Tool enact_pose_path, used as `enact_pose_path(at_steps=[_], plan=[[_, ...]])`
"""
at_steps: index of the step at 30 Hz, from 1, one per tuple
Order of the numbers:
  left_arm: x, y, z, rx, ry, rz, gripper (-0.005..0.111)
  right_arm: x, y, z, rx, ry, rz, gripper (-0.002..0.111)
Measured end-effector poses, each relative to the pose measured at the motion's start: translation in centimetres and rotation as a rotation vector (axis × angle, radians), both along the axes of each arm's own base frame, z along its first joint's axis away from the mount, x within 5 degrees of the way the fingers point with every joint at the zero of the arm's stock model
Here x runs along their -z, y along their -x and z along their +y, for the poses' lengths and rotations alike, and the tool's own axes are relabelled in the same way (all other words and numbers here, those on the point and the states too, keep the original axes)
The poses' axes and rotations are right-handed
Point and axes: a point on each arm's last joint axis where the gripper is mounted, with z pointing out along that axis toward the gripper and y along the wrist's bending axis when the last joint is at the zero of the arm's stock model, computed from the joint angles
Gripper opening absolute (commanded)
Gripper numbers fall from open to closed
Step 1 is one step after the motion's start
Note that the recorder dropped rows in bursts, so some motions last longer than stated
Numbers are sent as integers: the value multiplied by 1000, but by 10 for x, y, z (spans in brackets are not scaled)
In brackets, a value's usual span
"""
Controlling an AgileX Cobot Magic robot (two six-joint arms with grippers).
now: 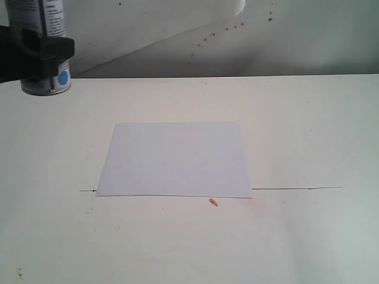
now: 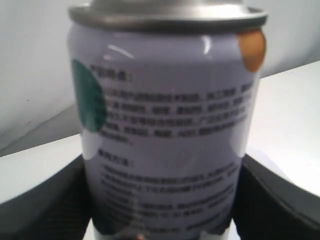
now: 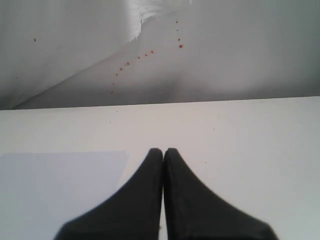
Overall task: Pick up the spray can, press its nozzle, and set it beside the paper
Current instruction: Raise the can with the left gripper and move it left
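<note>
One can, two grippers. Clamped left gripper [image 1: 37, 54] around the spray can [image 2: 165, 125], jaws spread to the body's width, at upper left of the exterior frame. Held upright, apparently clear of the table [image 1: 308, 130], probably to leave the top free for pressing; nozzle cropped out of view. Pressed right gripper [image 3: 163, 200] fingers together on nothing. Found the paper [image 1: 177, 158] flat at mid-frame, well apart from the can.

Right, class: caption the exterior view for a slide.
Left gripper clamps the spray can at far left, apart from the blank paper on the table.
</note>
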Motion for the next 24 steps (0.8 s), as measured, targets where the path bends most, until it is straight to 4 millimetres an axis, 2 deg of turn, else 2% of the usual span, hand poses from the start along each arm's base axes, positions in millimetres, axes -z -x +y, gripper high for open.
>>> enact_pose_path(at_steps=[7, 11, 14, 24], plan=[[0, 31, 13, -22, 24, -37, 0, 0, 0, 0, 2, 0, -1, 0], [9, 44, 20, -64, 60, -18, 0, 0, 0, 0, 2, 0, -1, 0], [23, 53, 28, -114, 64, 4, 0, 0, 0, 0, 2, 0, -1, 0], [36, 58, 40, -231, 77, 22, 0, 0, 0, 0, 2, 0, -1, 0]])
